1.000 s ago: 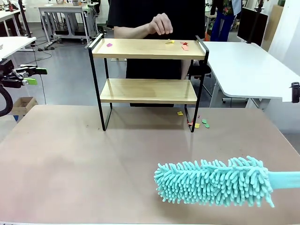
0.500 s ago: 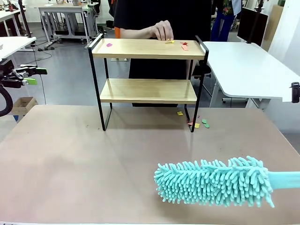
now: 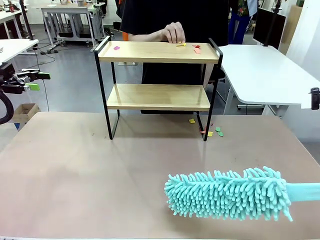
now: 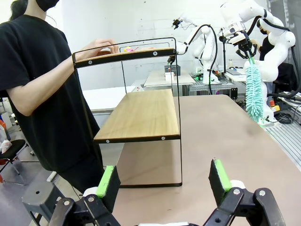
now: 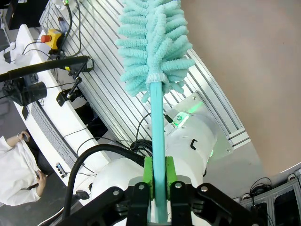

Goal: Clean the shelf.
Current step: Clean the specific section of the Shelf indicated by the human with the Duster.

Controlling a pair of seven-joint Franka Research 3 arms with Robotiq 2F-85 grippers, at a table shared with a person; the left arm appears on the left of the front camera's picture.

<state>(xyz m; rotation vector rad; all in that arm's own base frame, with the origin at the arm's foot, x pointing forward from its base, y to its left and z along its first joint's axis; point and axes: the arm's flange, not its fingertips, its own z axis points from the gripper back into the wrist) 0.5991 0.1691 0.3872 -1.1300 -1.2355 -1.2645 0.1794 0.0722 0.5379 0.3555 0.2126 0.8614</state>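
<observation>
The shelf (image 3: 158,53) stands at the far side of the brown table, two wooden boards in a black frame. Small paper scraps (image 3: 195,48) and a pink one (image 3: 116,48) lie on its top board. A person's hand (image 3: 173,33) rests at that board's far edge. A teal fluffy duster (image 3: 227,194) hovers low over the near right of the table, its handle (image 3: 305,191) running off the right edge. My right gripper (image 5: 159,176) is shut on that handle. My left gripper (image 4: 162,167) is open and empty, facing the shelf (image 4: 141,113) end-on; it hangs off the table's left (image 3: 30,80).
More coloured scraps (image 3: 210,132) lie on the table by the shelf's right front leg. A white table (image 3: 260,70) stands at the back right. The person in black stands right behind the shelf.
The person's hand has come down from above the shelf to the far edge of its top board. Duster and both arms have stayed still.
</observation>
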